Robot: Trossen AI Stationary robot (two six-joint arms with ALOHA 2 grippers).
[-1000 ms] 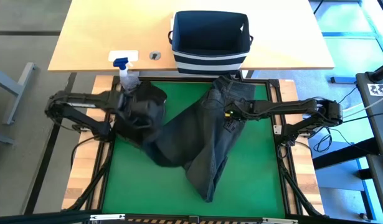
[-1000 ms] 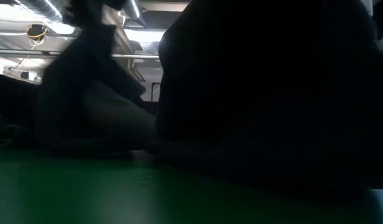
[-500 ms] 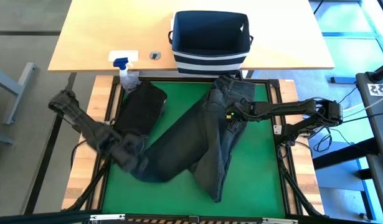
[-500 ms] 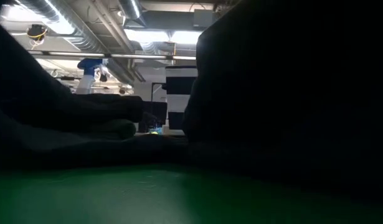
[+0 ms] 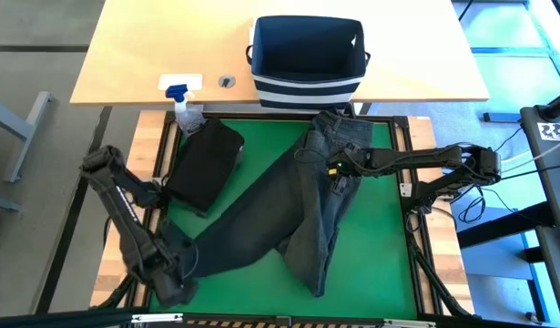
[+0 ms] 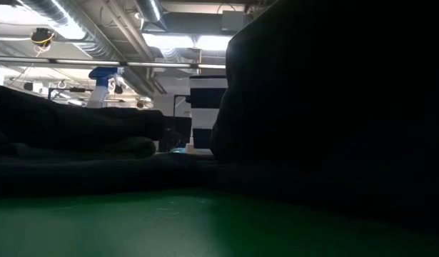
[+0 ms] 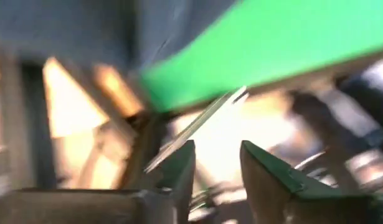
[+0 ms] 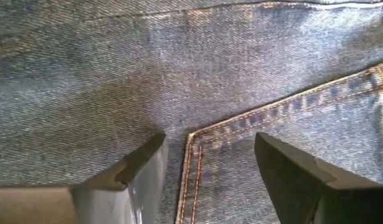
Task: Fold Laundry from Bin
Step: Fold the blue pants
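Observation:
A pair of dark grey-blue jeans [image 5: 298, 200] lies spread on the green mat [image 5: 380, 246]. Its waist is at the far side below the navy striped bin [image 5: 307, 59], and one leg [image 5: 225, 241] reaches toward the near left corner. A folded black garment [image 5: 204, 164] lies at the mat's far left. My left gripper [image 5: 175, 293] is at the near left corner, just past that leg's end; its fingers [image 7: 179, 168] stand open with nothing between them. My right gripper [image 5: 334, 169] is open over the jeans' seat, its fingers on either side of a back pocket's corner [image 8: 194, 140]. My right gripper points slanting down at the jeans' seat by the back pocket [image 8: 284, 112], fingers apart. I cannot tell whether the fingertips touch the denim.
A clear spray bottle with a blue nozzle [image 5: 181, 105] stands at the mat's far left corner, beside the black garment. The bin stands on a wooden table [image 5: 134, 55] beyond the mat. In the low view, dark cloth [image 6: 333, 107] fills the right side.
My left gripper has swept from the mat's far left, by the black garment, to the near left corner and sunk lower. The jeans leg it carried was bunched and lifted; now it lies stretched out flat toward that corner. The waist has stayed under my right gripper.

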